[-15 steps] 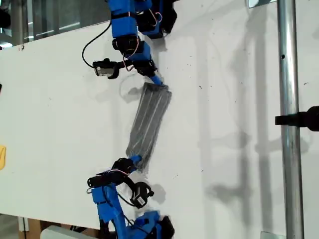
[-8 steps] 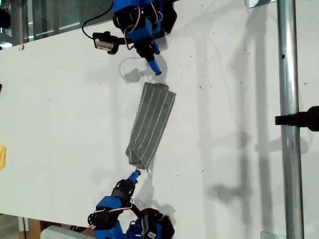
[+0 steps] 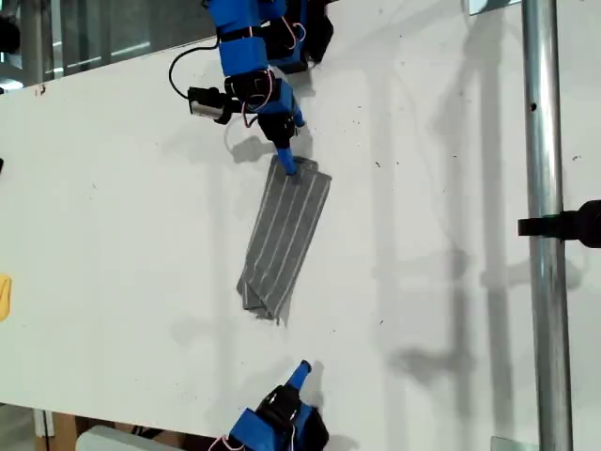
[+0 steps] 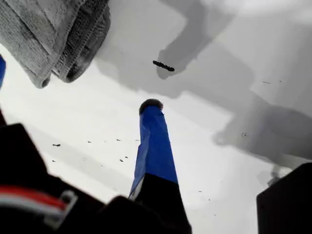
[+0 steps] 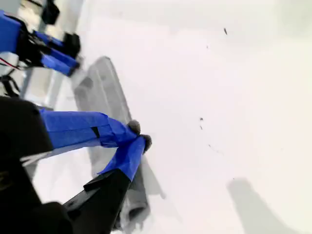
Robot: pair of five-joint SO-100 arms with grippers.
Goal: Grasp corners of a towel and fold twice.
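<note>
The towel (image 3: 282, 240) lies on the white table (image 3: 113, 235) as a long narrow grey strip with thin white stripes, slanting from upper right to lower left in the exterior view. My first gripper (image 3: 286, 162) comes from the top of the exterior view and sits at the strip's upper end, open. In its wrist view one blue finger (image 4: 152, 141) stands on bare table beside the towel's layered end (image 4: 53, 34). My second gripper (image 3: 300, 368) is pulled back near the bottom edge of the exterior view, shut and holding nothing (image 5: 139, 135). The towel (image 5: 105, 92) stretches away beyond it.
A vertical metal pole (image 3: 543, 188) with a black clamp (image 3: 568, 225) stands at the exterior view's right. A yellow object (image 3: 4, 296) shows at that view's left edge. The table's near edge runs along the bottom left of the exterior view.
My second gripper let go of the towel's lower end and drew back toward the exterior view's bottom edge. My first gripper pulled away, then returned to the upper end. The towel stays flat.
</note>
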